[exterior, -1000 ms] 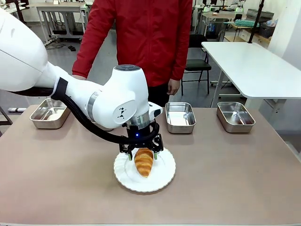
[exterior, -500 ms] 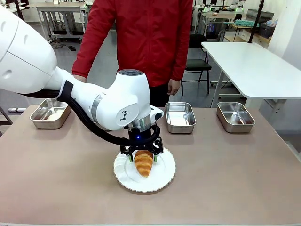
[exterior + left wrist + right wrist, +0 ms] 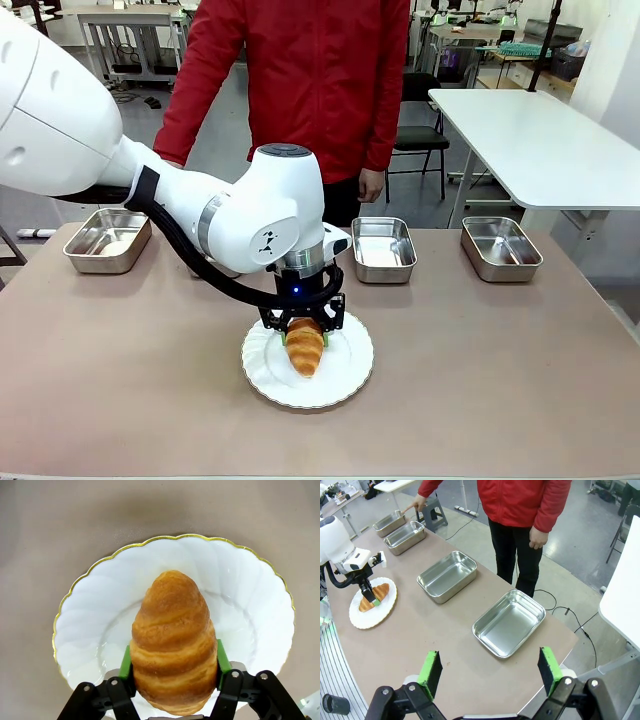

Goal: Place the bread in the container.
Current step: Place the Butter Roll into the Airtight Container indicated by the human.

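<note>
The bread (image 3: 172, 645), a golden-brown croissant, lies on a round white plate (image 3: 250, 600) in the middle of the table. My left gripper (image 3: 173, 661) reaches down over it, and its green pads (image 3: 125, 662) press against both sides of the croissant; in the front view the left gripper (image 3: 304, 335) sits at the bread's (image 3: 305, 352) far end. Steel containers stand along the far edge (image 3: 105, 240) (image 3: 383, 248) (image 3: 500, 247). My right gripper (image 3: 490, 669) hangs open high above the table's right end, with nothing between its pads.
A person in a red jacket (image 3: 300, 70) stands at the far side. In the right wrist view, one hand (image 3: 419, 502) points toward the farthest pan (image 3: 387, 523). A white table (image 3: 540, 140) and a chair stand behind on the right.
The left gripper's jaws have closed in from wide open onto the croissant's sides, and the gripper has sunk slightly lower over the plate. The croissant still lies on the plate.
</note>
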Action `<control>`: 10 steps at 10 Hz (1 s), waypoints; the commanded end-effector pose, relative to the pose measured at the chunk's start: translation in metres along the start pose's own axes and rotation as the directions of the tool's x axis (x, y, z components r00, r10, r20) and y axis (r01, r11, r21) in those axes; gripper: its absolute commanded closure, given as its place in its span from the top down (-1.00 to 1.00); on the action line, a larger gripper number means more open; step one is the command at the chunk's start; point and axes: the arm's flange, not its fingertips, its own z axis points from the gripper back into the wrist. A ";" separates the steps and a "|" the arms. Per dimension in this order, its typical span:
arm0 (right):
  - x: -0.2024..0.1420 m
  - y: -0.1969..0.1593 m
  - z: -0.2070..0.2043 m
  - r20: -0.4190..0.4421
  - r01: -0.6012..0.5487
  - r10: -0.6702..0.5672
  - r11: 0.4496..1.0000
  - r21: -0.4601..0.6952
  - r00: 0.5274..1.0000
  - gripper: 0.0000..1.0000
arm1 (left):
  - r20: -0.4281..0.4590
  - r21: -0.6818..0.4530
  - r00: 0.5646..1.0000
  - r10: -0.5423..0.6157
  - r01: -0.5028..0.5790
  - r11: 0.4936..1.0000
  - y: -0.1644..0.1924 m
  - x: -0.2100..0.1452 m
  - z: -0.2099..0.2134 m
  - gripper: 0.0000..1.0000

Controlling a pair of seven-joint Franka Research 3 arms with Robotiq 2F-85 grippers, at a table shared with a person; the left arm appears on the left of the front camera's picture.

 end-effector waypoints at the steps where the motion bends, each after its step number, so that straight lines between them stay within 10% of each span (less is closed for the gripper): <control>1: 0.001 0.000 0.000 0.009 -0.002 0.002 1.000 0.002 1.000 1.00 | 0.000 0.000 1.000 0.001 -0.001 1.000 0.000 0.000 0.000 0.19; 5: 0.001 0.000 0.000 0.009 -0.002 0.002 1.000 0.002 1.000 1.00 | 0.000 0.000 1.000 0.000 0.000 1.000 0.000 0.000 0.000 0.20; 10: 0.001 0.000 0.000 0.009 -0.002 0.002 1.000 0.002 1.000 1.00 | 0.092 -0.008 0.989 -0.112 0.113 0.994 0.057 0.005 0.139 0.20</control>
